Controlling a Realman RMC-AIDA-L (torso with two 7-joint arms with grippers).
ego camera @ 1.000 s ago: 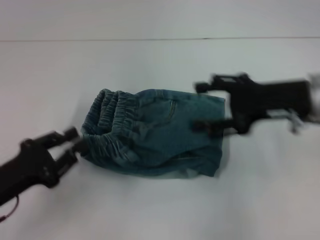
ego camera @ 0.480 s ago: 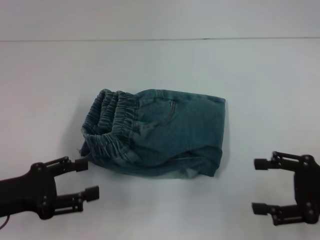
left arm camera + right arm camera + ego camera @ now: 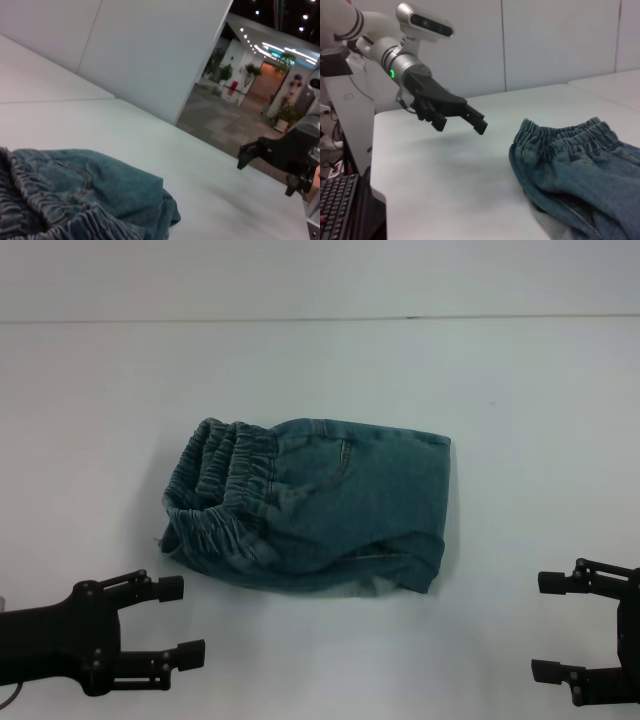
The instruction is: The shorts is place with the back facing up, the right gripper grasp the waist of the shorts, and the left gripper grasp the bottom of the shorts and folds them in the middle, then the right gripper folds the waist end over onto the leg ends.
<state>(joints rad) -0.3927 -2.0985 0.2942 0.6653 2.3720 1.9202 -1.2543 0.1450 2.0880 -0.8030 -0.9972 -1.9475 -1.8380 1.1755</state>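
Both grippers have withdrawn toward the robot: left gripper and right gripper, fingers apart, holding nothing. Shorts lie folded mid-table; the task appears complete.

A plain white table is seen, bounded at its far edge by another white table. Only the folded shorts are laid directly on it, near its middle, the ruffled waist turned leftward.
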